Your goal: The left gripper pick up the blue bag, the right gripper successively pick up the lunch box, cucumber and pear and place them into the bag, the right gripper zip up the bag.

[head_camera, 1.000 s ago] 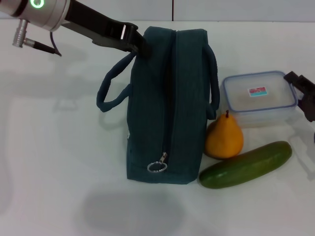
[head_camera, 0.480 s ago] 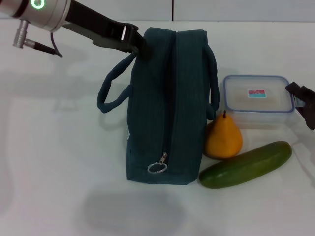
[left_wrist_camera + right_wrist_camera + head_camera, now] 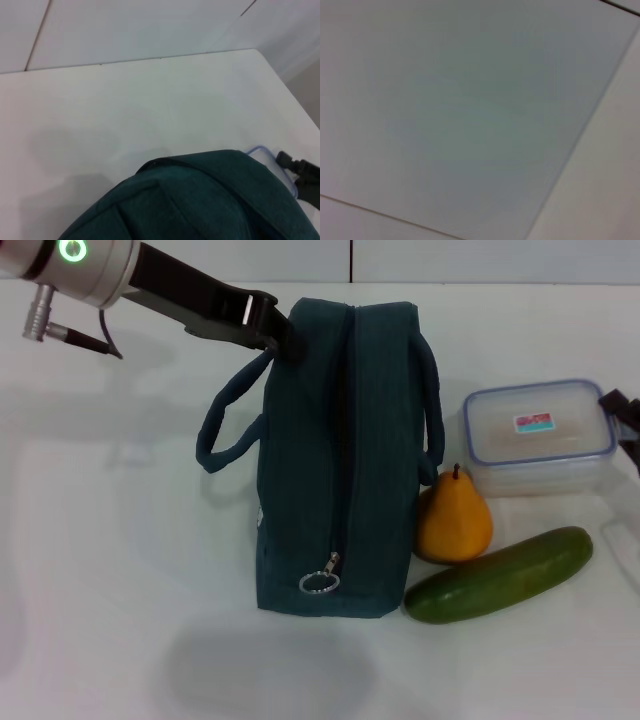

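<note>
A white table [image 3: 120, 540] fills the view from the robot's head. Near its centre stands a dark teal-blue bag [image 3: 340, 460], upright, its top zipper open, with a metal ring pull [image 3: 320, 581] at the near end. The left gripper [image 3: 280, 335] reaches in from the upper left and meets the bag's far top corner, where one loop handle joins; its jaws are closed on the fabric. To the right of the bag lies a long dark green cucumber [image 3: 500, 576], slanted, nearest the robot. Farther back sits a clear lunch box [image 3: 540, 437] with a blue-rimmed lid. The right gripper [image 3: 626, 420] touches the box's right end at the frame edge; its jaws are closed on the box. Between bag and box stands a yellow-orange pear [image 3: 455, 520], touching the bag.
</note>
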{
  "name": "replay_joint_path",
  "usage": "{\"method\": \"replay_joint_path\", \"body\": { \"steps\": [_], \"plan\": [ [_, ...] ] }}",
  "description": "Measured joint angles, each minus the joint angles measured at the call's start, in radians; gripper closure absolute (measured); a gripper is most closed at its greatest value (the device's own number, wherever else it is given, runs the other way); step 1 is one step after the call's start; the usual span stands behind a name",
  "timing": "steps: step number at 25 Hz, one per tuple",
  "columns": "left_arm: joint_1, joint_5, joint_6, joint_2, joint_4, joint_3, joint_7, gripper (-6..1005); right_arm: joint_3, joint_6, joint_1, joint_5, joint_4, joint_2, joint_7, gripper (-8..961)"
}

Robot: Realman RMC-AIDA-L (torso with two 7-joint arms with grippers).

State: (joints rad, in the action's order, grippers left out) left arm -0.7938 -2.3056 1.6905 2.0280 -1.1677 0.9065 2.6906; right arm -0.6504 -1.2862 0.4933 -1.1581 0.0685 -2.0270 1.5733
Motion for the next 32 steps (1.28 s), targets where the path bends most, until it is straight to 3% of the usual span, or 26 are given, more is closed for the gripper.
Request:
{"method": "replay_joint_path", "body": {
  "steps": [21,32],
  "plan": [
    [-0.014,0.000,-0.003,0.000,-0.001,0.000,-0.014,928,-0.005,0.004,-0.004,0.006,-0.071,0.005,-0.009,750],
    [-0.013,0.000,-0.003,0.000,0.004,-0.003,-0.024,928,-0.003,-0.102,-0.033,0.006,-0.111,0.011,0.000,762]
  ]
}}
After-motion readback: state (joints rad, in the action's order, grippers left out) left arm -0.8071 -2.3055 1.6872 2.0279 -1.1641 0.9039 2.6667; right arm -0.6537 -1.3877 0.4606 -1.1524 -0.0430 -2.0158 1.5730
